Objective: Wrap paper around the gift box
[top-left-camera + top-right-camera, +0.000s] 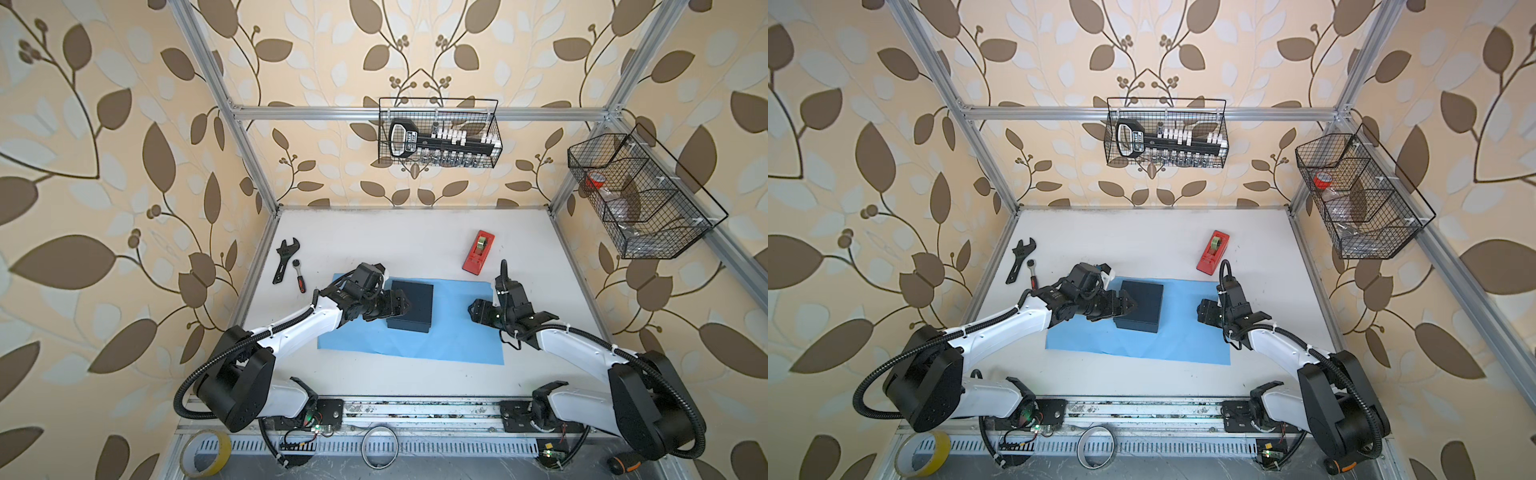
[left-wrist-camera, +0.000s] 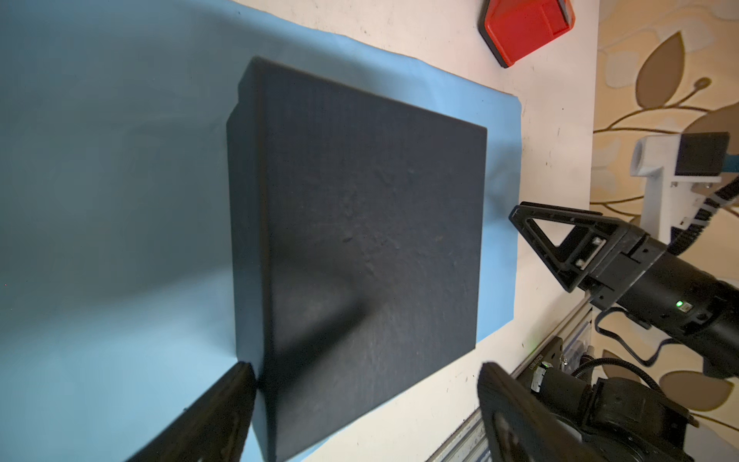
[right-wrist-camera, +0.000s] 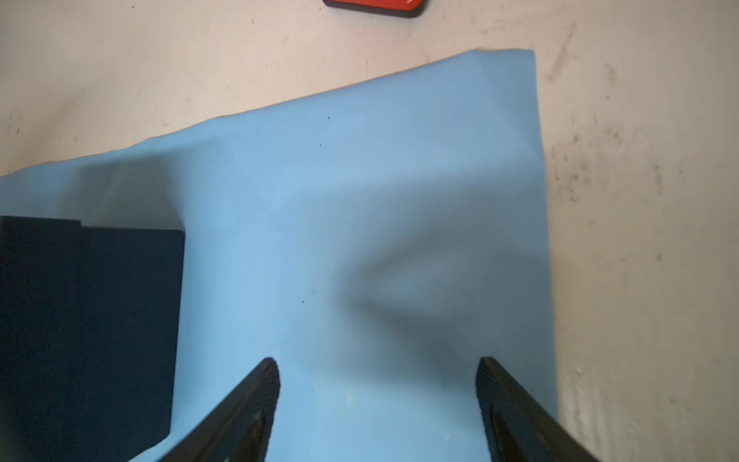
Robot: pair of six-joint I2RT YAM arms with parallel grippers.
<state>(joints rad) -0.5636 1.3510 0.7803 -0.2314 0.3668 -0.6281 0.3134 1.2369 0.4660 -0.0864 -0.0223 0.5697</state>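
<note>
Left pincer [image 2: 364, 372] looms closest in left wrist view, jaws wide over gift box [image 2: 360, 220], which sits on paper [image 2: 120, 200]. Right wrist view: right pincer [image 3: 378, 364] wide too, above bare paper beside box. Both top views: we see box mid-paper, nr far edge; red tape dispenser [image 1: 478, 252] apart on surface [image 1: 374, 241].

we see left arm [image 1: 297, 326] and right arm [image 1: 573, 344] alike: white shells, black joints, ribbed black cables, triangular jaws.
</note>
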